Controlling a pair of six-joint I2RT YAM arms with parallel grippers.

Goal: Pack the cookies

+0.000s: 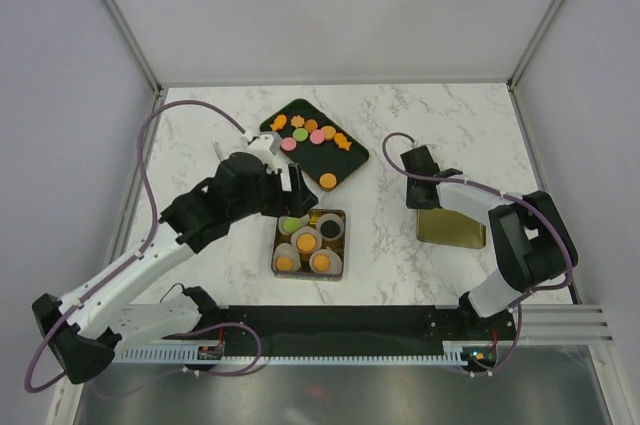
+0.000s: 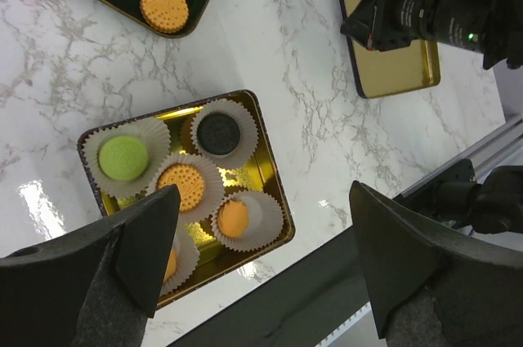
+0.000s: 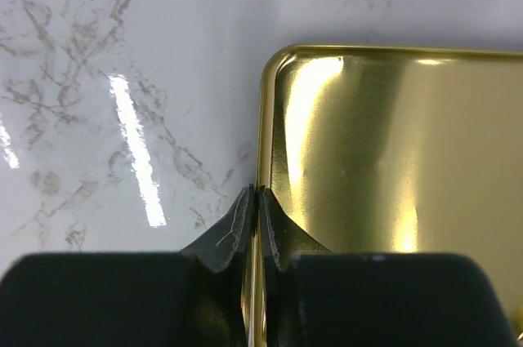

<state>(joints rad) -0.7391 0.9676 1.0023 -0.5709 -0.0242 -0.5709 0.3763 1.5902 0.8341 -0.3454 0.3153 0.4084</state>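
Spread jaws on the left gripper [image 2: 261, 233] hang over the tin [image 2: 267, 155], where cookies [image 2: 124, 157] sit in cups [image 2: 245, 117], likely free to fetch more from the tray [image 1: 320, 157], while the right gripper [image 3: 252, 200] pinches the rim of the lid [image 3: 392, 159], seemingly readying it.

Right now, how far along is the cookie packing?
Done: several paper cups in the gold tin hold cookies. In hand: the left gripper hangs open and empty over the tin, and the right gripper is shut on the rim of the gold lid. Left: about ten loose cookies lie on the black tray, and the tin is not closed.
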